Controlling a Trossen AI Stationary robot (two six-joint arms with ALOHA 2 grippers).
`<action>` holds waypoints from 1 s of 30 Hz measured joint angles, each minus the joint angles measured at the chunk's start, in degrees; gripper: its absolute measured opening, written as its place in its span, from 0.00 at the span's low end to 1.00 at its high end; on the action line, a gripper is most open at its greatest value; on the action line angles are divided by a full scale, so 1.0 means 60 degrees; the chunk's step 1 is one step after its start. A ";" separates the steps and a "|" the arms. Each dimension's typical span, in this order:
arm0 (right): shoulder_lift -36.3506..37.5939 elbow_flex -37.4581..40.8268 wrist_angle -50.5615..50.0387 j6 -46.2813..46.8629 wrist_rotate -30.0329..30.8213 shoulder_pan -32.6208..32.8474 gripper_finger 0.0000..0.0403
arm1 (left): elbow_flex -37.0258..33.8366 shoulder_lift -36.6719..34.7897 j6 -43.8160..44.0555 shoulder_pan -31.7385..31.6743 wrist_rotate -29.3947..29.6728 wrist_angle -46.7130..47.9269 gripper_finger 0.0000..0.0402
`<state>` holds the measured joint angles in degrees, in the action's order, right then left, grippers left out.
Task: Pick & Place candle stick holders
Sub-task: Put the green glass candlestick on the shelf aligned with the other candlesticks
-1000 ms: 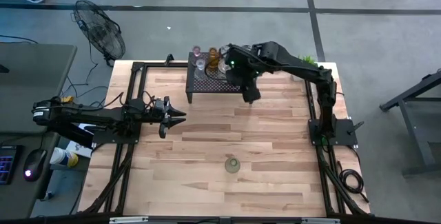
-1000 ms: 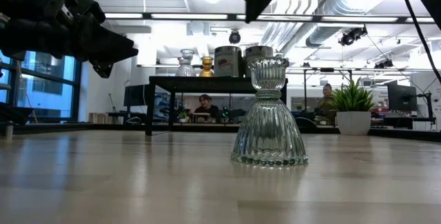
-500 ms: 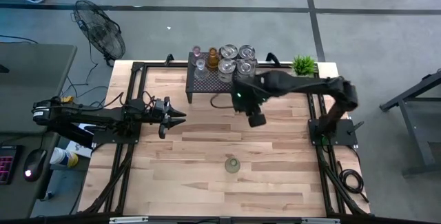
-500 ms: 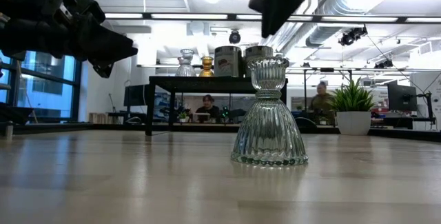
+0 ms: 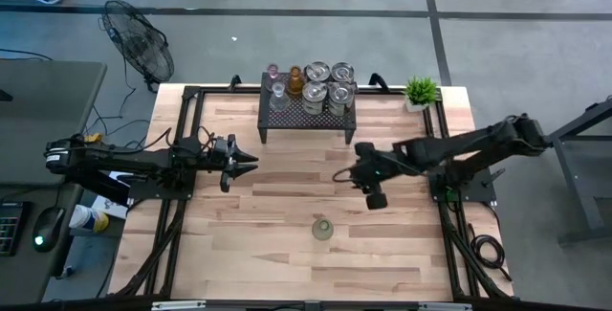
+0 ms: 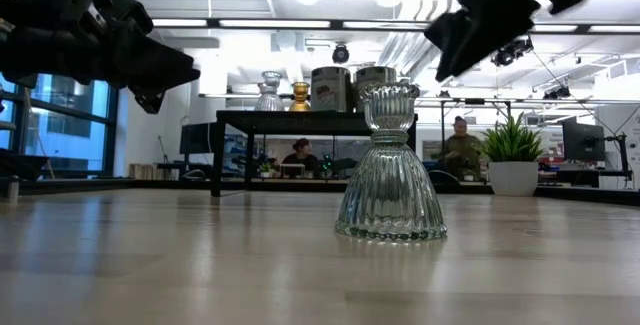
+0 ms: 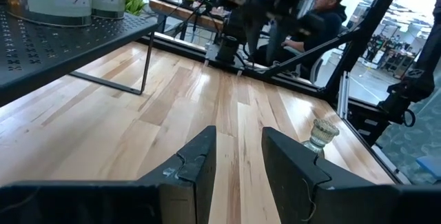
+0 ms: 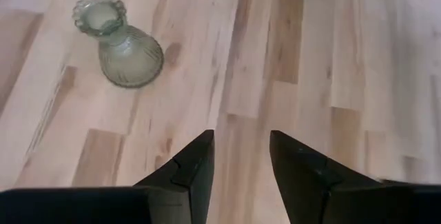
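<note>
while my left gripper hangs over the left part of the wooden counter, its fingers standing a little apart with nothing between them, my right gripper hovers over the counter's middle right, reached in from the right side. its fingers are parted by a narrow gap too, and they hold nothing; bare wood shows between them.

one clear ribbed glass candle stick holder stands upright and alone on the counter, toward the near edge, near my right gripper but apart from it. in the right wrist view the same holder sits ahead of my fingers, its scalloped rim up.

the other candle stick holders are gathered on the black mesh stand at the far edge of the counter: an amber holder and small clear glass ones beside it; labelled cans with silvery lids are clustered at the stand's right end. a small potted plant stands on the counter just right of the stand.

in the low view, people sit in the room beyond the counter.
</note>
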<state>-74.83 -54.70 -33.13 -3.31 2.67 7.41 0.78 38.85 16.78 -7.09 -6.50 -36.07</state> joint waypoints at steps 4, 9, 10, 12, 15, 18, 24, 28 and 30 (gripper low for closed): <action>0.0677 0.1710 0.1923 0.0265 0.0244 0.0363 0.33 | 0.0000 0.0004 0.0004 0.0000 0.0000 0.0026 0.29; 0.0995 0.3537 0.4807 0.0250 0.0193 0.0759 0.33 | 0.0003 0.0004 0.0004 0.0000 0.0004 0.0029 0.29; 0.0995 0.3843 0.5242 0.0247 0.0124 0.0807 0.33 | 0.0002 0.0000 0.0004 0.0000 0.0004 0.0028 0.29; 0.0991 0.4416 0.6024 0.0271 0.0036 0.0893 0.33 | 0.0000 0.0004 0.0004 0.0000 0.0004 0.0033 0.29; 0.0991 0.5146 0.7198 0.0507 0.0160 0.0985 0.35 | 0.0000 0.0004 0.0007 0.0000 0.0004 0.0038 0.29; 0.0991 0.5745 0.8223 0.0578 0.0101 0.1054 0.39 | 0.0000 0.0004 0.0007 0.0000 0.0004 0.0040 0.29; 0.0991 0.6661 1.0298 0.0567 -0.0520 0.1275 0.55 | 0.0001 0.0004 0.0080 0.0000 0.0005 0.0040 0.29; 0.0958 0.7086 1.1004 0.0554 -0.0380 0.1529 0.60 | 0.0001 0.0004 0.0258 0.0000 0.0009 0.0040 0.29; 0.0866 0.7227 1.1296 0.0537 -0.0266 0.1643 0.61 | 0.0000 0.0001 0.0288 0.0000 0.0011 0.0040 0.29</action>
<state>-69.63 -11.34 34.64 -0.08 1.07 17.27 0.78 38.86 18.50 -7.09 -6.44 -35.83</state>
